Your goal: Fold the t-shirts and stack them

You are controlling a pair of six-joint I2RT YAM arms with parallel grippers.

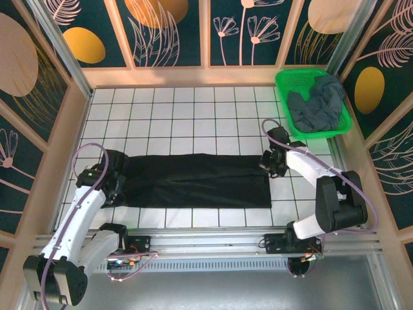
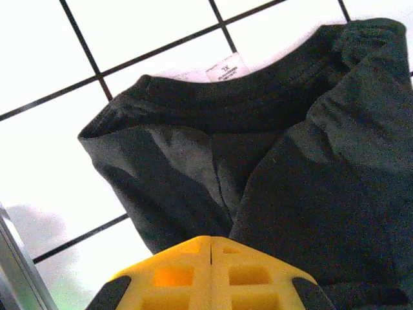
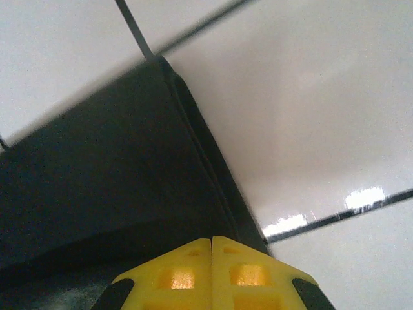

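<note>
White tiled table [image 1: 193,110] from above, fenced by painted panels [image 1: 168,32]. Across the middle, from 9 to 3 o'clock, black t-shirt [image 1: 193,181] laid as a long flat strip. At 1 o'clock, grey t-shirt [image 1: 319,103] crumpled inside green basket [image 1: 290,81], well apart from the strip. At the 9 o'clock end, left gripper [image 1: 116,187]; at the 3 o'clock end, right gripper [image 1: 268,161]; the right one low on the cloth, the left one raised above it.

From the left wrist: yellow fingers [image 2: 174,274] pressed together at 6 o'clock, shut on nothing, above the cloth below the collar [image 2: 213,103]. White label [image 2: 226,68] at 12 o'clock.

From the right wrist: tips pressed together too, probably with the hem [image 3: 200,148] nipped between, though blurred and dark there.

Possible trouble:
- Thin pinch on the hem, so a slip out on lifting.
- Uneven pull from the two ends, so a twisted or crooked fold.
- Bunched collar side, so wrinkles locked into the next fold.
</note>
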